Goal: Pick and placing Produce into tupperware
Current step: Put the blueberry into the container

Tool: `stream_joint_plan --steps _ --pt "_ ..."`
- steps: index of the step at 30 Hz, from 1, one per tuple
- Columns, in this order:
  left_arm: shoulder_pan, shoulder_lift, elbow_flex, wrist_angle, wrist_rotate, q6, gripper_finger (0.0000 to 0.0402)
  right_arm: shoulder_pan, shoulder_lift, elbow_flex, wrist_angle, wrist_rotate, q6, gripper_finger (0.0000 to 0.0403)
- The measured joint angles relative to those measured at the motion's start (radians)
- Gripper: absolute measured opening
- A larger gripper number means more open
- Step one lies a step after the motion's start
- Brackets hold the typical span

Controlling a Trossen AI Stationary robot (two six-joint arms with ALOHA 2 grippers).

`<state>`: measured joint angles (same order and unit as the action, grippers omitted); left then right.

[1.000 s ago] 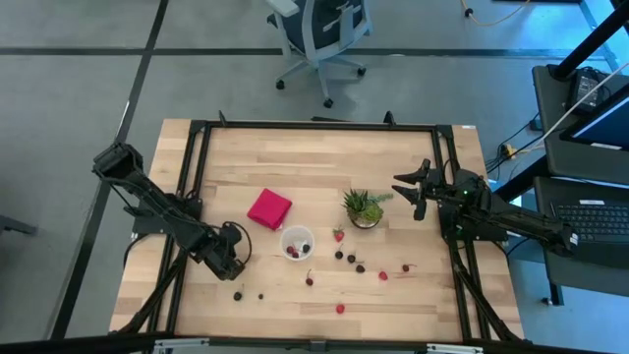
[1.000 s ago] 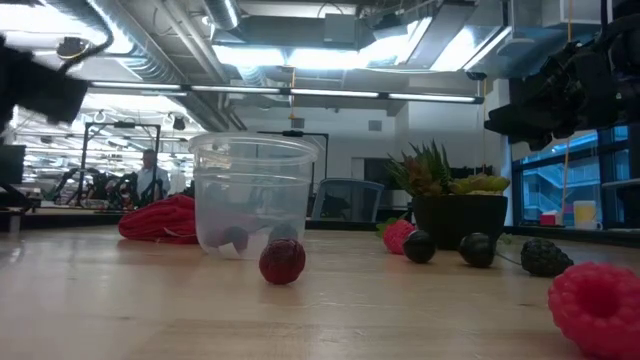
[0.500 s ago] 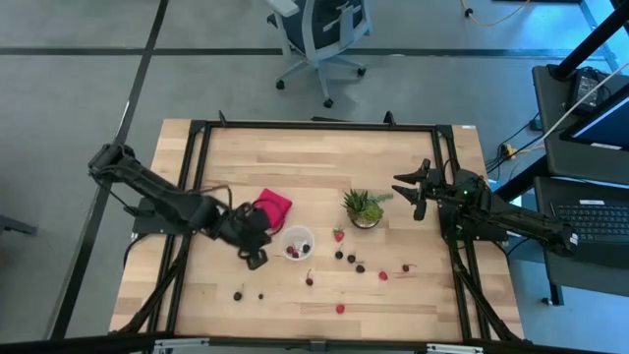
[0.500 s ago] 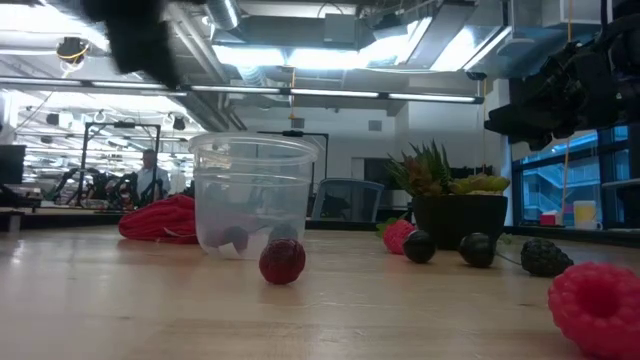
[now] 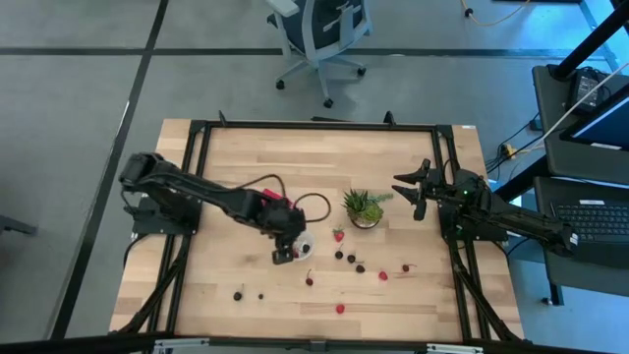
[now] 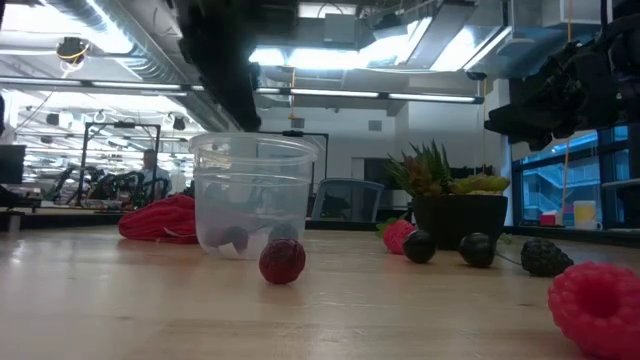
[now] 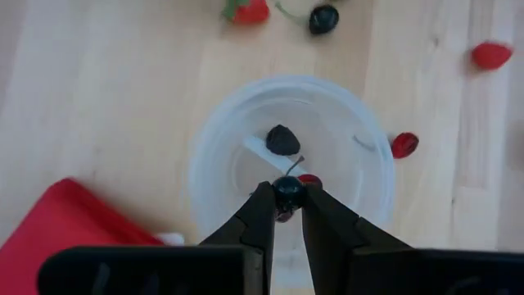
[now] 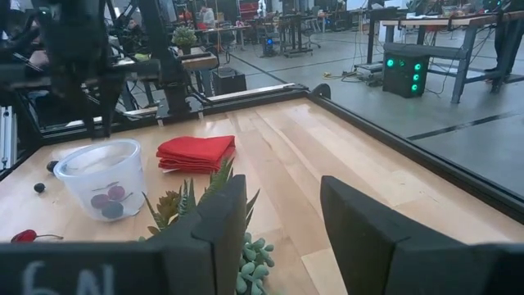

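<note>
The tupperware (image 5: 301, 243) is a clear round cup standing on the wood; it also shows in the left wrist view (image 7: 237, 123) and the low view (image 6: 250, 195). A dark fruit (image 7: 282, 139) and a red one (image 7: 309, 178) lie inside it. More produce is scattered on the table to its right and near side, such as a red piece (image 5: 338, 235) and dark ones (image 5: 351, 259). My left gripper (image 7: 288, 197) hangs above the cup's opening, shut on a dark cherry. My right gripper (image 5: 417, 193) waits open beside the potted plant, off to the table's right. My left gripper pinches a small dark cherry (image 7: 288, 189) between its two fingertips, coming from above and pointing down. The cherry is lifted clear above the tupperware's opening, and its thin stem (image 7: 296, 161) sticks out past the fingers.
A spiky green potted plant (image 5: 364, 208) stands right of the cup. A folded red cloth lies on the cup's left far side, mostly under my left arm in the high view. Two dark fruits (image 5: 239, 294) lie near the table's near left. A black frame (image 5: 314, 126) borders the table.
My left arm has swung from the near left part of the table toward the right, past the red cloth, and now holds its gripper above the tupperware. In the low view it has come in over the cup's rim.
</note>
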<state>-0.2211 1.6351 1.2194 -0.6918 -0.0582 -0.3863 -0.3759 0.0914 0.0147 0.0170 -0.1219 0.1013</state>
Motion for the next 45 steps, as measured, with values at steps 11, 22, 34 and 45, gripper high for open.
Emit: stream_joint_plan --steps 11,22,34,45 --pt "0.018 0.164 0.061 -0.08 0.026 0.005 0.0043 0.0 0.0 0.0 0.0 0.0 0.0 0.0161" --pt "0.025 0.153 0.063 -0.076 0.016 0.003 0.0044 0.0 0.0 0.0 0.0 0.0 -0.002 0.0161" --pt "0.024 0.153 0.063 -0.073 0.017 0.004 0.0044 0.0 0.0 0.0 0.0 0.0 -0.002 0.0161" --pt "0.024 0.153 0.062 -0.074 0.026 0.03 0.0113 0.0 0.0 0.0 0.0 0.0 -0.003 0.0161"
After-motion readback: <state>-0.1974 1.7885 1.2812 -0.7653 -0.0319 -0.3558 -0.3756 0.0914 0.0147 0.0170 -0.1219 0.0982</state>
